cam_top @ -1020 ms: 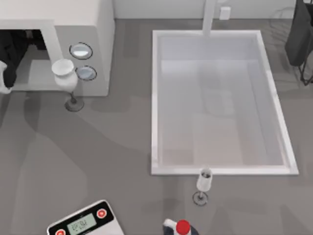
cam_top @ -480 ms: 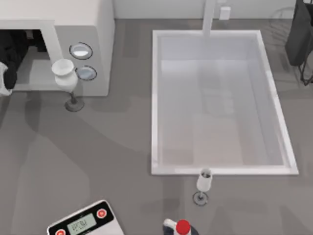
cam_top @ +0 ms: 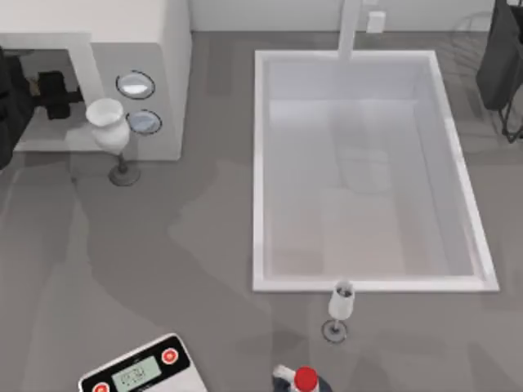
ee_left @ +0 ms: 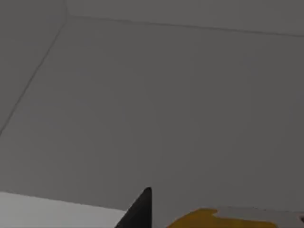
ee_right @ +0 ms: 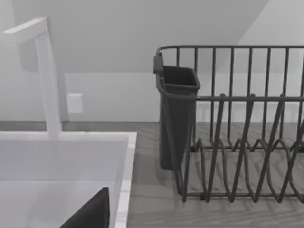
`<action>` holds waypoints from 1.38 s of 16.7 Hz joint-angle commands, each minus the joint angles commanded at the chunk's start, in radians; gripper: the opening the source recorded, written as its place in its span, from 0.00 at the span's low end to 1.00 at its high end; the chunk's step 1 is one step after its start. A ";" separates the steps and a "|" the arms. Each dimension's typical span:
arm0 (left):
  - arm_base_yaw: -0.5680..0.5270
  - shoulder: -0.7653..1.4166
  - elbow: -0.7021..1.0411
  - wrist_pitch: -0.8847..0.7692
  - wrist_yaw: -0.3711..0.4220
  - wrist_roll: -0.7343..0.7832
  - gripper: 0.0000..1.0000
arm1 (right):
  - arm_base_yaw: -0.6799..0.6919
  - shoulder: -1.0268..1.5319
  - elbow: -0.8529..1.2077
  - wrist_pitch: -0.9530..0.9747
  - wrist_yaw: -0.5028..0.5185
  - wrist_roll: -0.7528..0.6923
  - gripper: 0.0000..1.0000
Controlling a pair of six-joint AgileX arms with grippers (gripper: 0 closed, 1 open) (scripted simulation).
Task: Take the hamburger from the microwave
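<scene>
The hamburger (ee_left: 223, 219) appears in the left wrist view as a tan-yellow edge lying on the pale floor of the microwave (cam_top: 163, 49) cavity, just beside one dark fingertip (ee_left: 138, 209) of the left gripper (cam_top: 53, 88); contact between the two cannot be confirmed. The cavity's grey inner walls stand behind it. In the top view the microwave occupies the table's far left corner, its cavity open toward the left edge of the view, with two round silver-rimmed knobs (cam_top: 136, 85) on the panel to the right of the opening. The left gripper reaches into that opening from the left edge, at the height of the upper knob; whether its jaws are open or closed cannot be determined. A white wine glass (cam_top: 108, 126) stands upright directly in front of the knob panel, its foot on the grey table (cam_top: 163, 269). The large white basin (cam_top: 260, 163) lies to the right of the microwave, well apart from it, with a white faucet (cam_top: 350, 28) at its far rim. A smaller glass (cam_top: 340, 304) stands just outside the basin's near rim. A white scale (cam_top: 139, 371) with red buttons sits at the near edge, left of a red-capped bottle (cam_top: 304, 380). The right arm (cam_top: 500, 57) is out of the top view; the state of its jaws cannot be determined either. Its wrist view covers a dark wire dish rack (ee_right: 237, 142) with a cutlery cup (ee_right: 176, 118) beside the basin.
</scene>
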 joint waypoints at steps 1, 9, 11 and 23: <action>-0.027 -0.088 -0.068 -0.021 -0.026 -0.009 0.00 | 0.000 0.000 0.000 0.000 0.000 0.000 1.00; -0.182 -0.513 -0.442 -0.138 -0.173 -0.058 0.00 | 0.000 0.000 0.000 0.000 0.000 0.000 1.00; -0.184 -0.519 -0.448 -0.140 -0.175 -0.058 0.00 | 0.000 0.000 0.000 0.000 0.000 0.000 1.00; -0.229 -0.204 -0.653 0.208 -0.087 0.031 0.00 | 0.000 0.000 0.000 0.000 0.000 0.000 1.00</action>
